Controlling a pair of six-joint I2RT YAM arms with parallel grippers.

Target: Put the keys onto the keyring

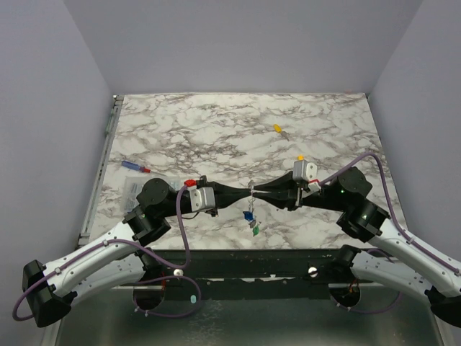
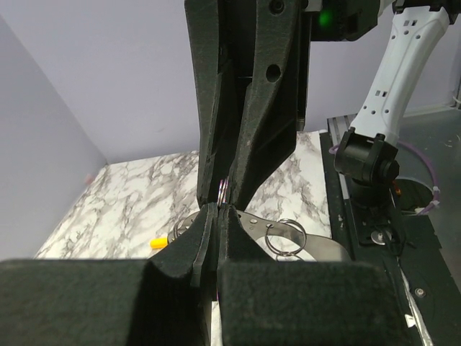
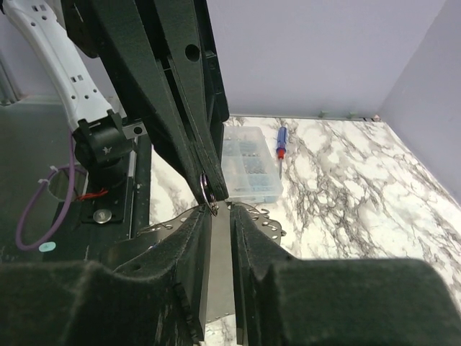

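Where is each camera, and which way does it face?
Top: above and behind, looking down at the table; left arm and right arm show, tips meeting.
Left wrist: on the left arm, looking along its own fingers at the right gripper.
Right wrist: on the right arm, looking along its own fingers at the left gripper.
Shared: both wrist views show the keyring at the tips.
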